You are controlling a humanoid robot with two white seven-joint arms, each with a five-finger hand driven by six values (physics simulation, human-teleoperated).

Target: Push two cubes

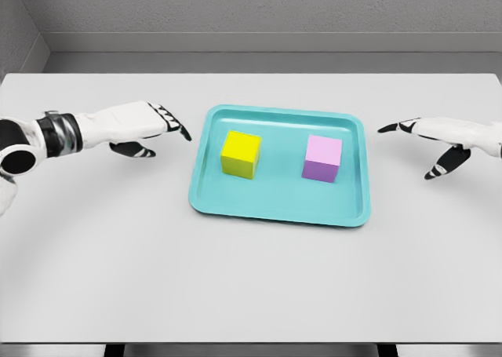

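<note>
Two cubes sit in the teal tray [278, 213] at the middle of the white tabletop [251, 286]: yellow cube [240, 154] in the tray's left half, purple cube [322, 158] in the right half, well apart, both flat on the tray floor, neither touching the rim. My left hand [135, 125] hangs just outside the tray's left edge, fingers [174, 125] stretched out flat and pointing at the tray, thumb tucked below, holding nothing. My right hand [443, 137] is off the tray's right edge, a bit farther out, fingers extended and loose too, nothing held. No contact with either cube yet, so I judge the push is at the approach stage. To do it well I'd probably clear the raised rim first, then drop each hand behind the outer face of its cube. Contact should be low and centred on the face so the cube slides and doesn't spin or tip. Push straight inward, both sides evenly, slow. Risk as I see it: clipping the rim and shoving the whole tray, or an off-centre touch twisting a cube. Where exactly the cubes should end up isn't stated.
</note>
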